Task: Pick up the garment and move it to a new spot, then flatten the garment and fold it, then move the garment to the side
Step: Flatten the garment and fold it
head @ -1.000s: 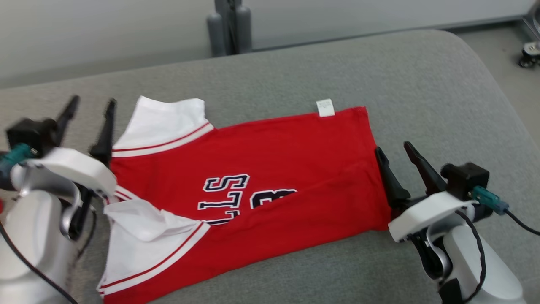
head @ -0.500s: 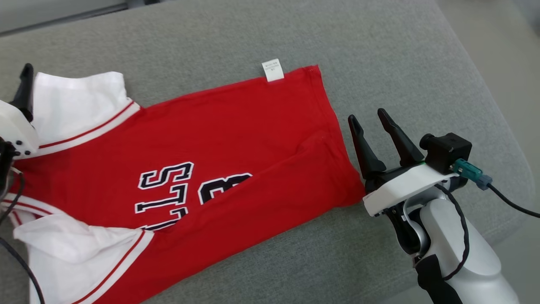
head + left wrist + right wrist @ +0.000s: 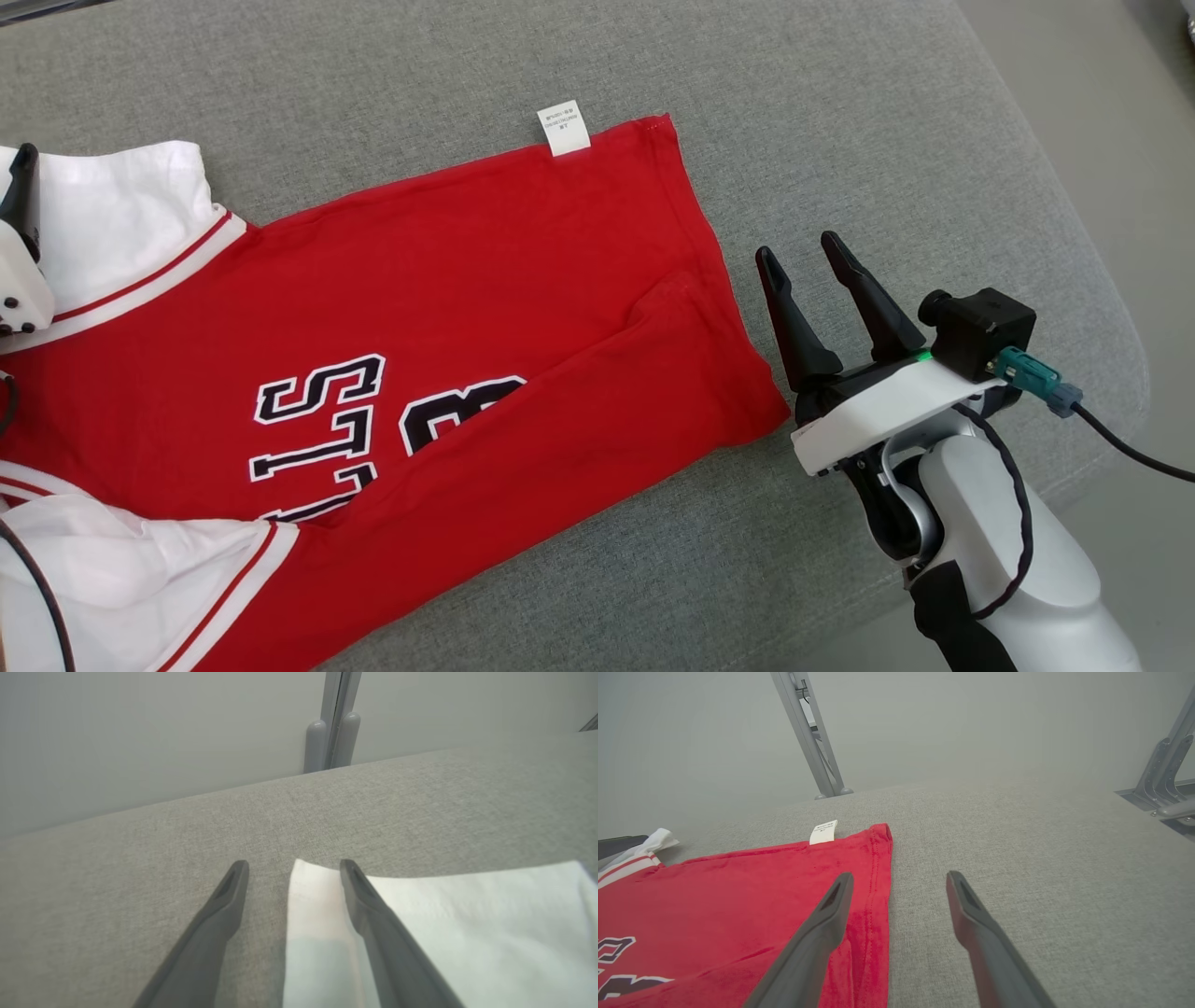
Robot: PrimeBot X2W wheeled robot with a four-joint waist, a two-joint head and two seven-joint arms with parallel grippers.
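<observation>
The red jersey (image 3: 523,280) carries block lettering (image 3: 317,420) in dark navy outlined in white, turned sideways in the head view. The letters "LLS" can be read, and to their right is another rounded character, half hidden under a fold. A small white care label (image 3: 563,127) sticks out at the jersey's far edge, its print too small to read.

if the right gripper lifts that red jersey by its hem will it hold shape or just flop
Likely floppy: the red jersey lies limp on the grey cushion, one side folded over itself. Probably light: the knit looks thin. Lifted at the hem, its white sleeves would likely sag and drag.
</observation>
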